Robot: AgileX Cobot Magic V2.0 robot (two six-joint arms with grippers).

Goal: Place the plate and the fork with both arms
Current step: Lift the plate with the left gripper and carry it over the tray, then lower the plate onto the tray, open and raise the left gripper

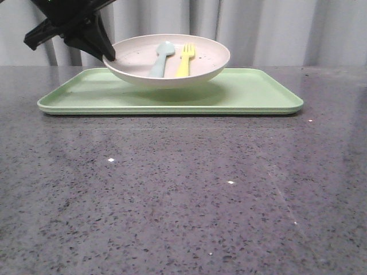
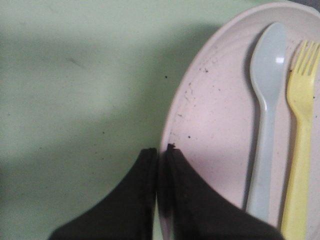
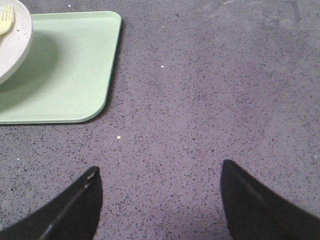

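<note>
The cream speckled plate (image 1: 137, 60) is held tilted just above the light-green tray (image 1: 252, 94); its shadow lies on the tray below it. The yellow fork (image 1: 185, 60) lies in the plate beside a pale blue spoon (image 1: 160, 59). My left gripper (image 1: 109, 57) is shut on the plate's left rim. In the left wrist view the two fingers (image 2: 159, 150) pinch the rim of the plate (image 2: 220, 125), with the fork (image 2: 300, 150) and spoon (image 2: 265, 125) in it. My right gripper (image 3: 160, 172) is open and empty over bare table, right of the tray (image 3: 70, 70).
The grey speckled table (image 1: 183, 195) runs wide in front of the tray. A pale curtain (image 1: 287, 28) hangs behind. In the right wrist view the plate's edge (image 3: 15, 45) and the fork's tines (image 3: 6, 20) show at the corner.
</note>
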